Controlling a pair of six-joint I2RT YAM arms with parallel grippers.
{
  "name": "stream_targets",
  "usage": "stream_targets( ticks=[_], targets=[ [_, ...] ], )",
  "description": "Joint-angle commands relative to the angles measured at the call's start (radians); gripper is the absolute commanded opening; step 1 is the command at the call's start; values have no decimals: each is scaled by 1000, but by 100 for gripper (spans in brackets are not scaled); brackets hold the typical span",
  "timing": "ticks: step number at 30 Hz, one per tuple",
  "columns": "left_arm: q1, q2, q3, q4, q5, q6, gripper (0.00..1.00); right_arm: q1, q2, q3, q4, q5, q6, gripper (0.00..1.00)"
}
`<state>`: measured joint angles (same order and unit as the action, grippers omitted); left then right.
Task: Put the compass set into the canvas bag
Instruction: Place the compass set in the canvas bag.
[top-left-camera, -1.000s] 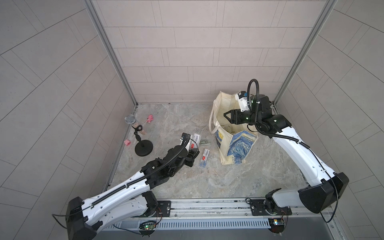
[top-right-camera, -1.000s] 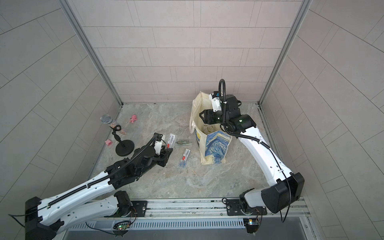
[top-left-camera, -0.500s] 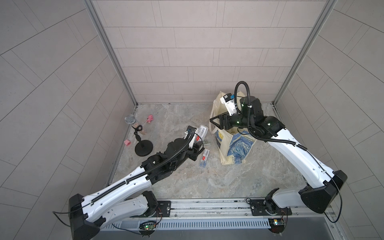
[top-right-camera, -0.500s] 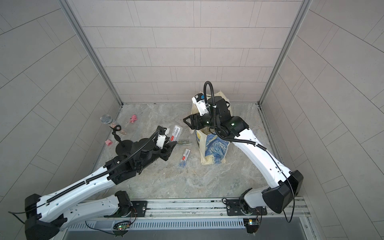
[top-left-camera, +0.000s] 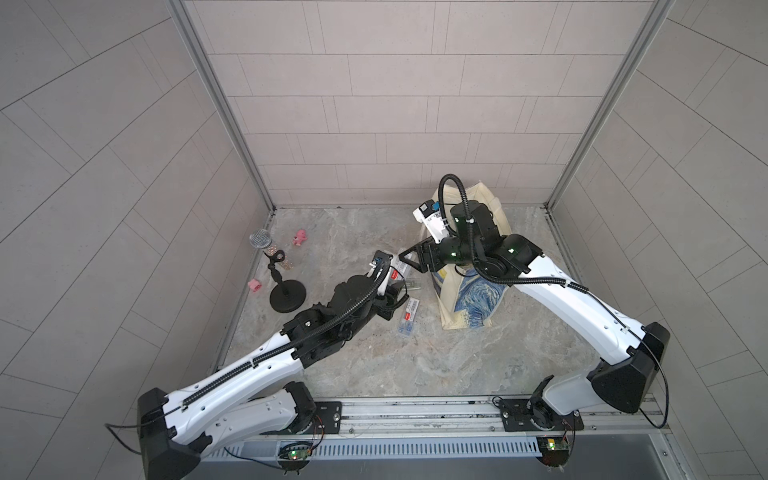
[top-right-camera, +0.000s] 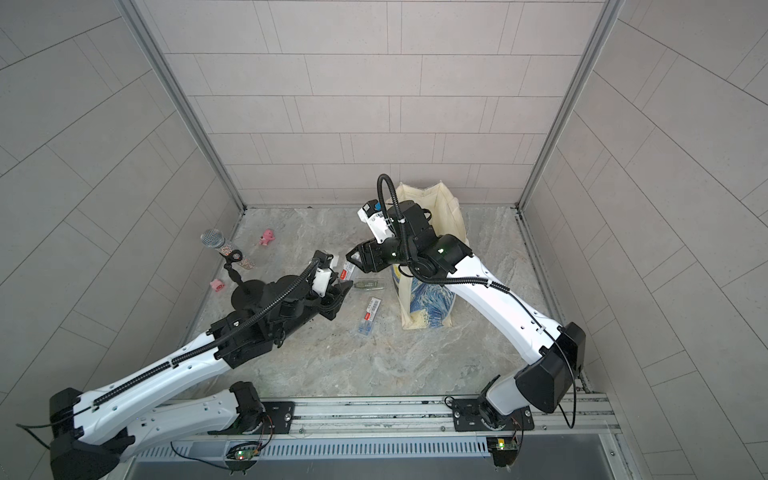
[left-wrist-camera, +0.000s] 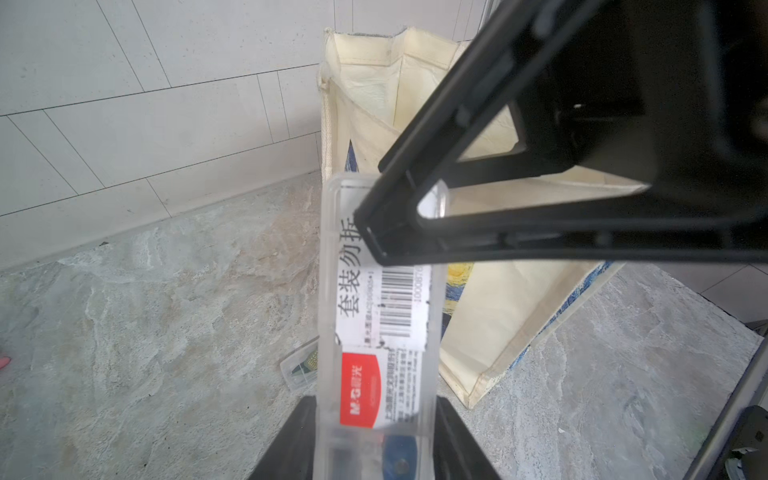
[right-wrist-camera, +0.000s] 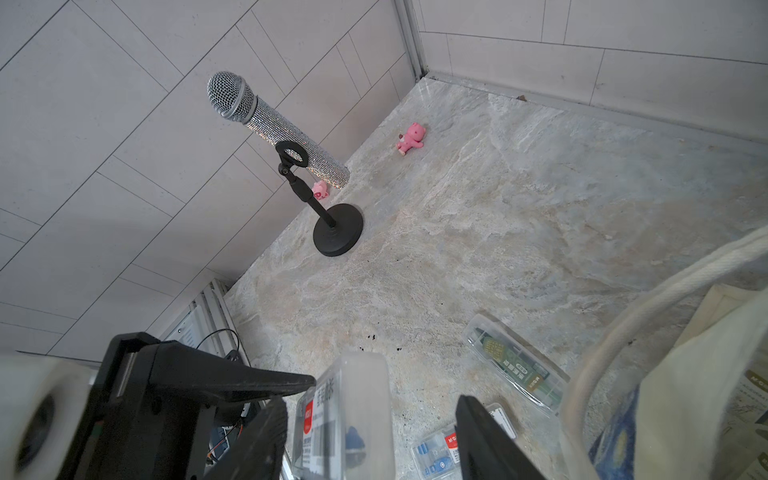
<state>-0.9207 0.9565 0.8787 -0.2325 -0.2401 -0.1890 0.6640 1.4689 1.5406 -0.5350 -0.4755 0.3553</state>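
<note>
The left gripper (left-wrist-camera: 376, 401), clamped on the compass set (left-wrist-camera: 382, 316), holds it beside the canvas bag (left-wrist-camera: 490, 316) near the middle of the table (top-left-camera: 374, 365); the right gripper (right-wrist-camera: 370, 403), jaws apart and seemingly astride its top, should close squarely before release.

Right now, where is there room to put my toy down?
Bare floor in front, between the rail and the loose cases. More at the back, between the pink toy and the bag. Crowded: the middle, where left gripper and right gripper meet at the compass set.
</note>
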Motion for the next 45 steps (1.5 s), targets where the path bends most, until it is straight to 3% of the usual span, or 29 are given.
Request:
stream_targets(
  ticks=[1, 15, 29, 32, 35, 40, 45],
  targets=[
    [8, -14, 9, 22, -14, 7, 10, 11, -2, -9, 21, -28, 25, 64],
    [9, -19, -1, 26, -11, -3, 9, 28, 2, -72, 112, -70, 103, 48],
    [10, -15, -1, 18, -14, -6, 11, 29, 7, -74, 127, -70, 109, 19],
    [9, -13, 6, 1, -21, -14, 20, 29, 10, -76, 130, -68, 110, 8],
    [11, -18, -4, -7, -36, -23, 38, 29, 5, -81, 139, -63, 115, 0],
    [13, -30, -13, -37, -52, -42, 63, 29, -4, -79, 134, -47, 109, 0],
    [17, -44, -26, -55, -46, -53, 71, 28, -11, -70, 116, -24, 91, 0]
  ],
)
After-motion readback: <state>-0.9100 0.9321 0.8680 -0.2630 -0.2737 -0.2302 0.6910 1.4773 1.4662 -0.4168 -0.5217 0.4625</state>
